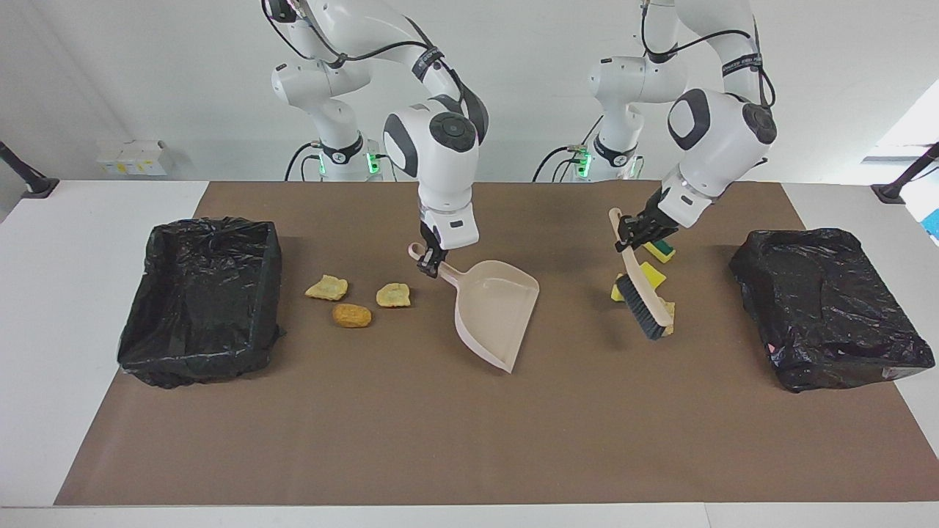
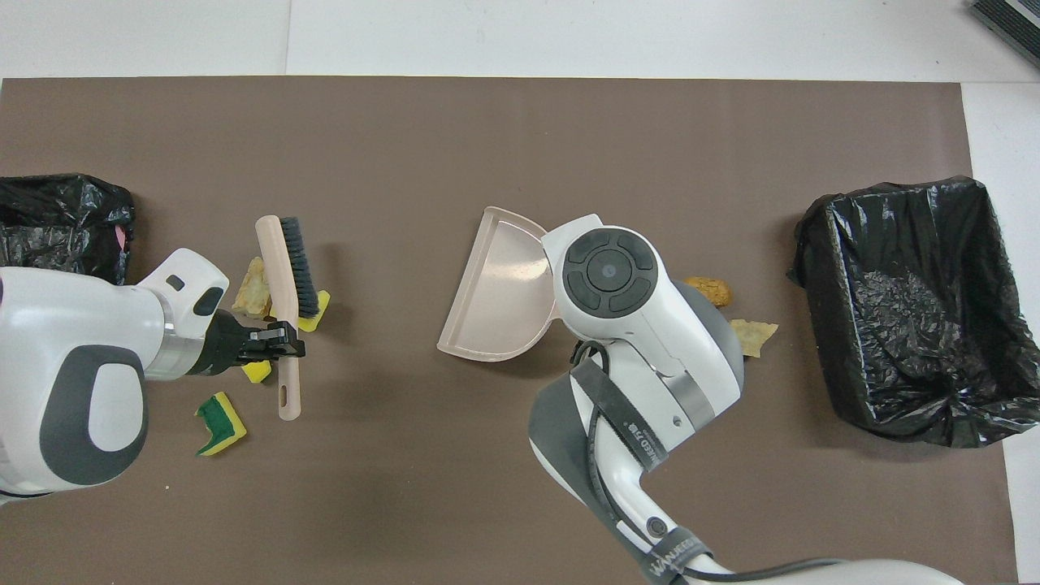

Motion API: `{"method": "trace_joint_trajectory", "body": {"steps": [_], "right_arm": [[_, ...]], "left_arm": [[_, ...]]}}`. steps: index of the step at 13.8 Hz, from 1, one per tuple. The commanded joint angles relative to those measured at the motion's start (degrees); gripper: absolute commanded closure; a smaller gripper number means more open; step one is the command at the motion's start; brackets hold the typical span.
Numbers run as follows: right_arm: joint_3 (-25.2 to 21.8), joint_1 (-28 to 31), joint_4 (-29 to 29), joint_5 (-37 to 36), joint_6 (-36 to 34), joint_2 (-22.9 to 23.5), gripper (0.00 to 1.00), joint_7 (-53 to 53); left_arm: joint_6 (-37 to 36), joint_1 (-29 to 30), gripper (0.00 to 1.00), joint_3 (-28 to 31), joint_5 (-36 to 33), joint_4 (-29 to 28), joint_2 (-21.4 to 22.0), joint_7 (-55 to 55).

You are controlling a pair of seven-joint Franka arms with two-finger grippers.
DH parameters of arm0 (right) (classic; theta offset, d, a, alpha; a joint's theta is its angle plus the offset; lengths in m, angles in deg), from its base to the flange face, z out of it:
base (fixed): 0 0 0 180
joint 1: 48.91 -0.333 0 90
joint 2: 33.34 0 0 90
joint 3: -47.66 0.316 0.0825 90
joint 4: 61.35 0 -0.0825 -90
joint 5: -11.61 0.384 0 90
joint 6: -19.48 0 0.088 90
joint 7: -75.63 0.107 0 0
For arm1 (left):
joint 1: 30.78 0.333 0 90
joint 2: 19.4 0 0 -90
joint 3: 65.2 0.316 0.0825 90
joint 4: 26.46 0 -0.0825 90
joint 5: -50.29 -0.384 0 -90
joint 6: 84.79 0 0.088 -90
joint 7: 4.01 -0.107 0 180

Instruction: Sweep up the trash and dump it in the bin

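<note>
Dustpan and brush were held mid-frame.
The dustpan (image 1: 493,312) handle was clamped by the right gripper (image 1: 429,262); the brush (image 1: 640,282) was gripped by the left gripper (image 1: 632,233) over the trash (image 1: 649,277).

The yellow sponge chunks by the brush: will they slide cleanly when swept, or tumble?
The sponge chunks look blocky and foam-like, so probably light; the brush in the left gripper should move them easily. Their flat faces may drag on the brown mat, so they could tumble rather than slide. Rolling far seems unlikely.
</note>
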Motion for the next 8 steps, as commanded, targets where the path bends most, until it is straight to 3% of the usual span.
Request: {"method": "trace_joint_trajectory", "body": {"steps": [1,6,8], "right_arm": [[0.7,1.4,-2.4,0.4,0.0,-2.4,1.0,-4.1],[0.7,0.5,-4.0,0.5,4.1,-1.3,1.0,-14.0],[0.7,0.3,-4.3,0.5,4.5,-0.9,1.0,-13.8]], "left_arm": [[0.9,1.2,1.0,-0.2,1.4,0.4,-1.0,-3.6],[-4.7,7.0,1.0,-0.1,0.3,3.9,-1.0,-10.1],[-5.3,7.1,1.0,-0.1,-3.7,6.1,-1.0,-9.9]]}}
